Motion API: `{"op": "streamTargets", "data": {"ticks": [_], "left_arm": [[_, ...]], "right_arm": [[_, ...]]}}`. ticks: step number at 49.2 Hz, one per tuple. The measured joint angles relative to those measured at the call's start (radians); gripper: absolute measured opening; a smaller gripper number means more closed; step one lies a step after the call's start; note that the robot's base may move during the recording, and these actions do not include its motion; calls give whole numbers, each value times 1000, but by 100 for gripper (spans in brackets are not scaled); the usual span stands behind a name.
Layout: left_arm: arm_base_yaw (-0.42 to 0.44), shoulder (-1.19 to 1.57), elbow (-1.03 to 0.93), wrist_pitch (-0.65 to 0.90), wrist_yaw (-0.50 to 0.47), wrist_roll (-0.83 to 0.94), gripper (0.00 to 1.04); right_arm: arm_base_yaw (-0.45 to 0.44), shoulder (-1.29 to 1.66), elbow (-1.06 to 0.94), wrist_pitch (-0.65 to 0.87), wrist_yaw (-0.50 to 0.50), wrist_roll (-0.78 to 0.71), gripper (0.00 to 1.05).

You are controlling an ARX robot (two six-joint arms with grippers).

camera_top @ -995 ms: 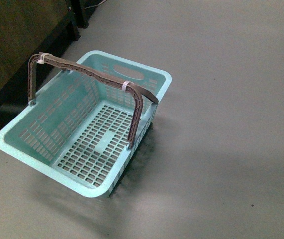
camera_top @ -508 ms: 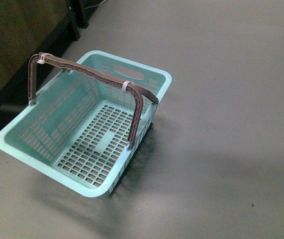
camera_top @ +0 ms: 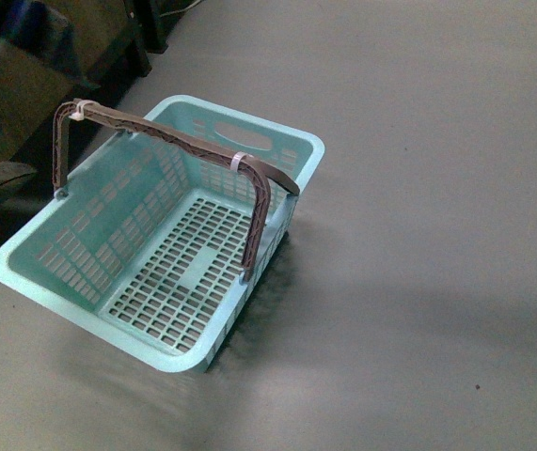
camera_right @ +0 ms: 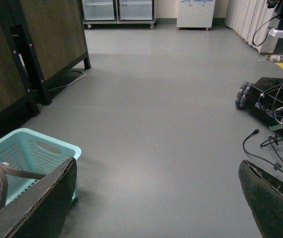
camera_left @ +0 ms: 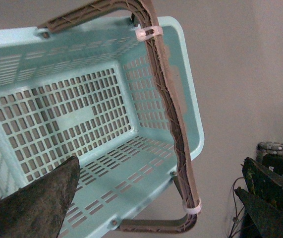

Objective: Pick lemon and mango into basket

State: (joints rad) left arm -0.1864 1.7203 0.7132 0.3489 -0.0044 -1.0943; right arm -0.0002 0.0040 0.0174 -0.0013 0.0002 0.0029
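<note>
basket (camera_top: 108, 216): turquoise plastic, rectangular, slotted, frame left on smooth grey floor (camera_top: 418, 235). ribbed brown handles (camera_top: 183, 143) bound by 2 white zip ties (camera_top: 240, 161). left fingers (camera_left: 37, 198) and right fingers (camera_right: 37, 203) apart.

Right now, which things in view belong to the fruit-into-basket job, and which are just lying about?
Job in hand:
basket, empty
left claw and right claw, both open, holding nothing
no lemon or mango in any view

Lying about:
dark wooden cabinet
wheeled machine with its cables
glass-door cabinets at the far wall
</note>
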Motion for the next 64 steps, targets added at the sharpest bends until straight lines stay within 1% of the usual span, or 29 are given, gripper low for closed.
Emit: {"op": "streamTargets", "data": {"ticks": [11, 25, 30, 46, 56, 60, 64], "left_arm": [[-66, 235, 215, -9, -48, -77, 98], [-133, 473, 455, -79, -82, -99, 98], [-137, 538, 528, -108, -104, -106, 98], [-134, 653, 679, -122, -108, -126, 97], [-134, 664, 704, -122, -100, -142, 69], [-133, 671, 704, -125, -98, -154, 53], [-129, 671, 719, -166, -85, -206, 38]], "right_arm": [[0, 0, 0, 0, 0, 0, 96], [0, 0, 0, 0, 0, 0, 96], [0, 0, 0, 0, 0, 0, 96], [0, 0, 0, 0, 0, 0, 96], [0, 0, 0, 0, 0, 0, 96], [0, 0, 0, 0, 0, 0, 96], [0, 0, 0, 0, 0, 0, 96]]}}
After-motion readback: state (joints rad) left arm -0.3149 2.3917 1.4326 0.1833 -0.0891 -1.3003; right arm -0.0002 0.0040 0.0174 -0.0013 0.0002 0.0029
